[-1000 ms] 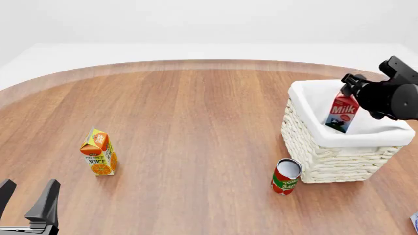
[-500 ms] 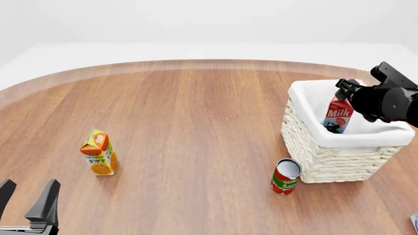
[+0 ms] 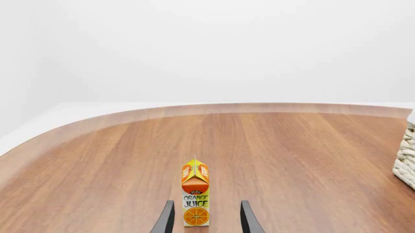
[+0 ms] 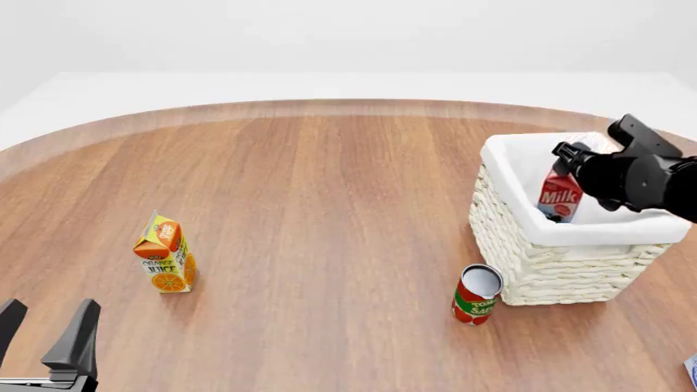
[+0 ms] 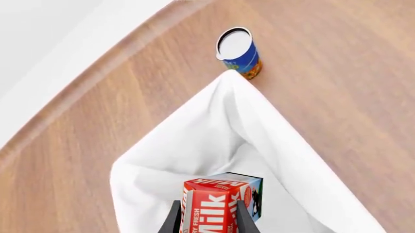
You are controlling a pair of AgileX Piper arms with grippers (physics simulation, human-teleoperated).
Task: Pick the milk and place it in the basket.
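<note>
- Fingers first: the right gripper [image 5: 205, 217] has its two dark fingers pinching the upper red part of the milk carton, one on each side; the left gripper [image 3: 205, 221] has its fingers spread and holding nothing, with the juice carton seen between them but farther off.
- Rectangular brown wood-grain counter [image 4: 326, 188]: it carries everything, and the basket serves as the landmark below.
- Large rectangular cream-white woven wicker basket [image 4: 544, 261] with white cloth lining folded over its rim: it stands toward the right side of the counter.
- Small gable-top milk carton [image 4: 560, 194], red above with white "Milk" lettering and a blue-green base: it hangs inside the basket's opening, its base already below the rim, above the lining; I cannot tell whether it touches the bottom.
- Its long axis runs nearly upright, tilted a little, gable uppermost, the lettered face turned toward the arms' side.
- Handling, as I judge it: light, stiff cardboard with smooth sides that could slip or dent; a hold across the flat walls just under the gable suits it.
- Orange-yellow juice carton [image 4: 165, 255]: upright, well apart from the basket, to its left.
- Red tomato sauce can [image 4: 476, 295]: just beside the basket's near left corner.
</note>
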